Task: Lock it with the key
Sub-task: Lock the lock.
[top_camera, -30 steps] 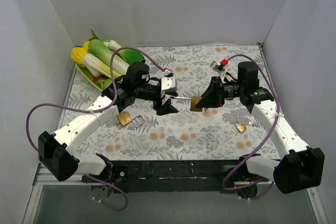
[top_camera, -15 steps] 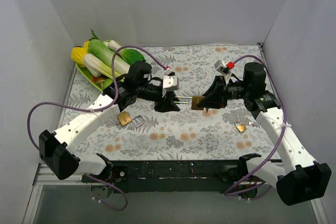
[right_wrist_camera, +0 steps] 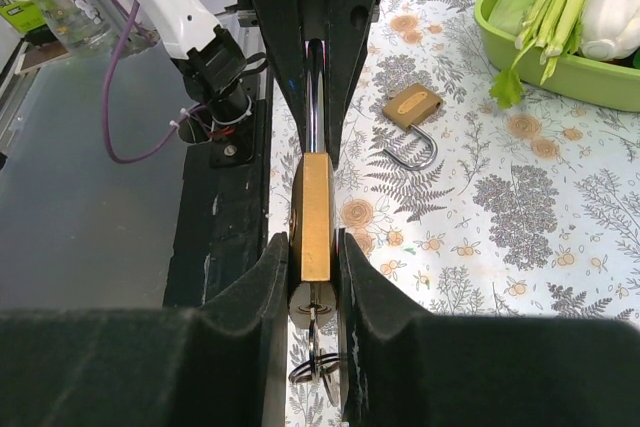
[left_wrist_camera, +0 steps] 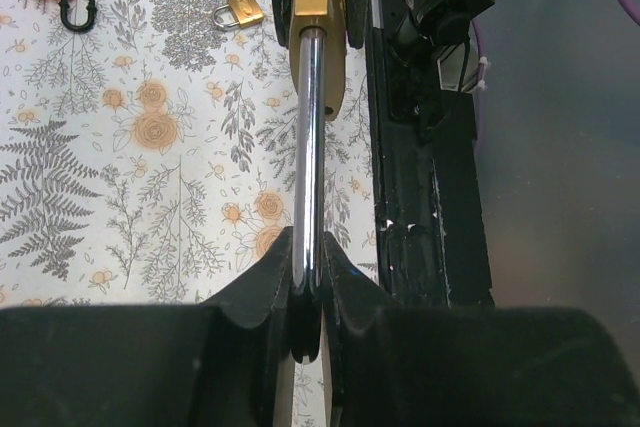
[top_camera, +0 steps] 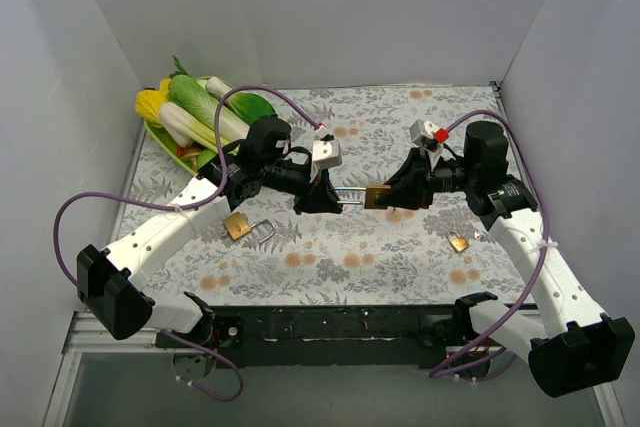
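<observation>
My left gripper has closed on the shackle over the last second. My left gripper [left_wrist_camera: 308,272] is clamped on the steel shackle [left_wrist_camera: 311,147]. My right gripper [right_wrist_camera: 315,257] is clamped on the brass padlock body [right_wrist_camera: 315,202], with the key [right_wrist_camera: 312,309] and its ring hanging below. I'm holding the padlock above the floral table [top_camera: 330,267], near the middle in the top view, shackle towards 9 o'clock and body towards 3. From it, a second brass padlock [top_camera: 240,226] lies at 8 o'clock, a small padlock [top_camera: 458,242] at 4 o'clock and the vegetable tray [right_wrist_camera: 580,82] at 10 o'clock.
</observation>
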`<state>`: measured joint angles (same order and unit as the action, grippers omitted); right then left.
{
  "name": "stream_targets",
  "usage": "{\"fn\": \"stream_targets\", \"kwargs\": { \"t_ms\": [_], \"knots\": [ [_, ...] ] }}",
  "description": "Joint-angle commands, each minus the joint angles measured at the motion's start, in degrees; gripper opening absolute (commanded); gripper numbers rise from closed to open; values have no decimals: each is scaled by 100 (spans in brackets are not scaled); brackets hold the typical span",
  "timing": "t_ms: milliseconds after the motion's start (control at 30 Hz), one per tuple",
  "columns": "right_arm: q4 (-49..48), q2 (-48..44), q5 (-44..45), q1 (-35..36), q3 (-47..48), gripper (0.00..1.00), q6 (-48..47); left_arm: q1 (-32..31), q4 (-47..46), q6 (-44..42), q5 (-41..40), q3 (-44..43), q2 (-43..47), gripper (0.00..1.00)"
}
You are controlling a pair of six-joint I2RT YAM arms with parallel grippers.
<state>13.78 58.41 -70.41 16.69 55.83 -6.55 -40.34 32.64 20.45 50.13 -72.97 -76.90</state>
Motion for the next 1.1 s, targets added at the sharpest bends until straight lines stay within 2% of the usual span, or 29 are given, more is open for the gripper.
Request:
{"fn": "stream_targets", "kwargs": {
  "t_ms": [0, 267, 833, 1067],
  "knots": [
    [-270, -172, -96, 106, 244, 1, -137, -18, -328, 372, 111, -139, 123, 0],
    [-1000, -85, 98, 475, 59, 1, 531, -167, -899, 794, 146, -103, -17, 0],
    [-1650, 258, 599, 1565, -292, 1, 839, -642, -2393, 1611, 111, -384, -369, 0],
    [-2467, 320, 695, 1715, -714, 1, 1532, -774, -2798, 1980, 85, -622, -501, 0]
  ]
}}
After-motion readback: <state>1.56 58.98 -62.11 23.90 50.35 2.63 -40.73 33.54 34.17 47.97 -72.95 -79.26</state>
